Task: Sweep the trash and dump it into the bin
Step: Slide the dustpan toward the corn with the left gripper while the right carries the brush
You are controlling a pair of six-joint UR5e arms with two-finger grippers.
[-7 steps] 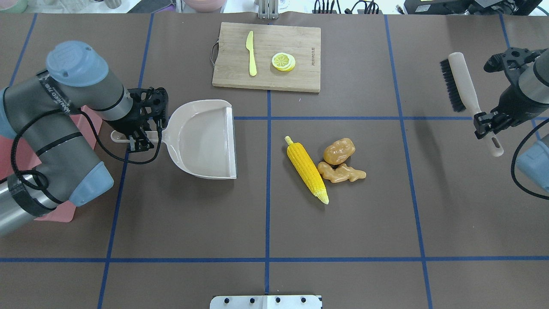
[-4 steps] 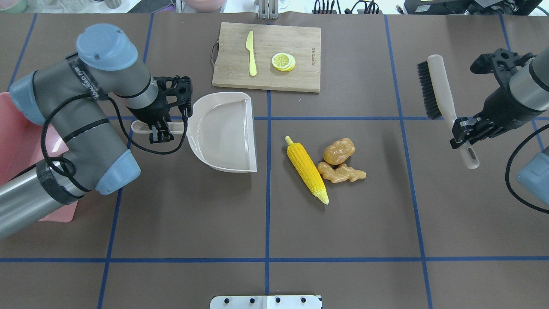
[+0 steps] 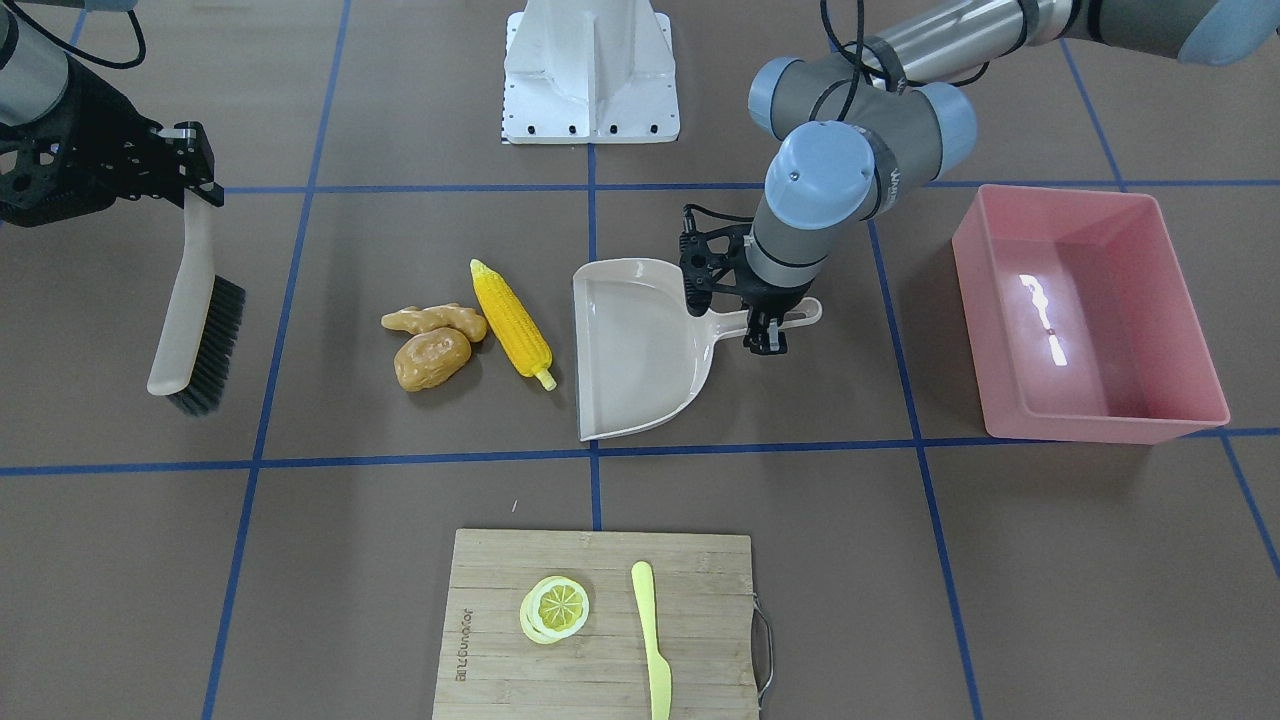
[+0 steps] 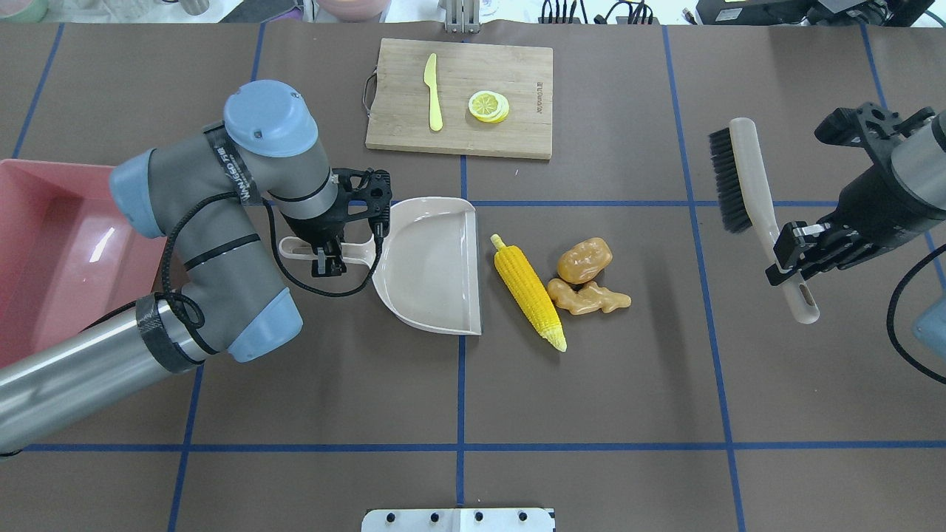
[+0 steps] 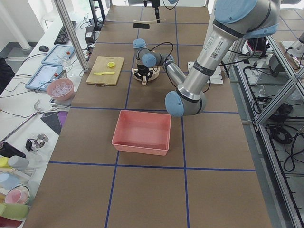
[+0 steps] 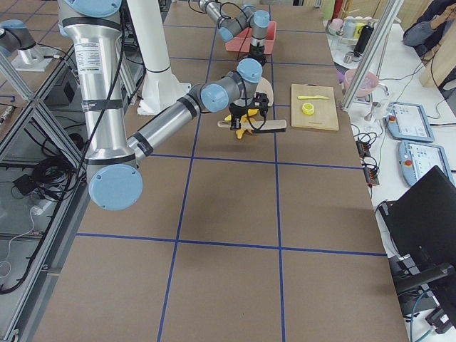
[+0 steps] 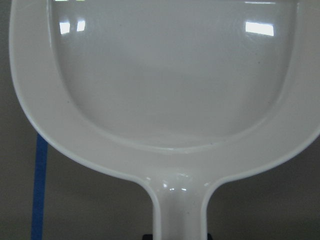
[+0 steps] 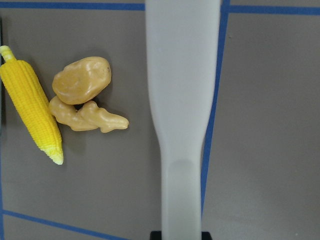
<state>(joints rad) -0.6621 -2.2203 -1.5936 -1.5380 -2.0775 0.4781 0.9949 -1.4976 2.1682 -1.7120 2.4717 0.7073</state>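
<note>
The yellow corn cob [image 4: 529,292], the brown potato [image 4: 584,259] and the tan ginger root [image 4: 589,298] lie together at the table's middle; they also show in the right wrist view: corn [image 8: 31,103], potato [image 8: 81,79], ginger [image 8: 87,116]. My left gripper [image 4: 327,255] is shut on the handle of the beige dustpan [image 4: 436,266], whose open lip is just left of the corn. My right gripper [image 4: 789,255] is shut on the handle of a brush [image 4: 743,185], held above the table to the right of the trash. The pink bin [image 4: 52,255] stands at the far left.
A wooden cutting board [image 4: 460,97] with a pale yellow knife [image 4: 433,91] and a lemon slice [image 4: 488,106] lies at the back middle. Blue tape lines cross the brown table. A white mount plate [image 4: 458,519] is at the front edge.
My left arm has carried the dustpan to the right, up close to the corn, uncovering the pink bin. My right arm has brought the brush leftward and forward, toward the trash.
</note>
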